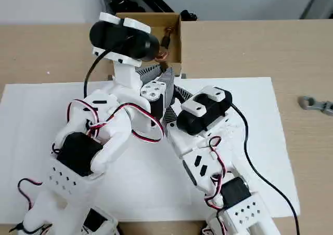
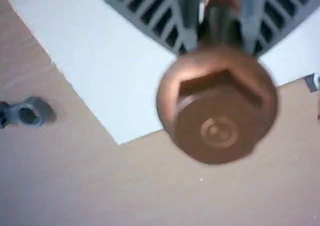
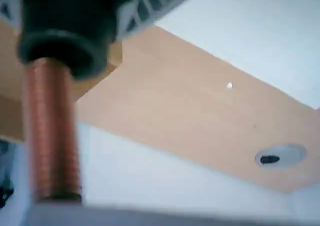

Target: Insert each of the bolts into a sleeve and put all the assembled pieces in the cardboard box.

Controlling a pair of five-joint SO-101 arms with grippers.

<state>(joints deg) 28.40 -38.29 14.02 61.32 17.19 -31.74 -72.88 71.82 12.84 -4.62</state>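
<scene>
Bolt [image 2: 217, 111] and dark sleeve [image 3: 65, 26] hang together at the near wall of the cardboard box [image 1: 177, 40], where both arms converge. The left gripper [image 2: 220, 16] is clamped on the copper bolt behind its broad head. The threaded shank runs out of the sleeve in the right wrist view, so the pair looks only partly joined. The right gripper [image 1: 169, 84] is holding the sleeve.

The step in hand appears to be pushing the bolt into the sleeve. It would go best if the right arm holds the sleeve steady while the left pushes the bolt in. The piece should clear the box wall fully before the grip is let go, and it should be held low over the opening so the sleeve does not slide off the shank.

A grey sleeve [image 1: 314, 103] lies on bare wood well to the side of the box, off the white sheet [image 1: 250, 115].
</scene>
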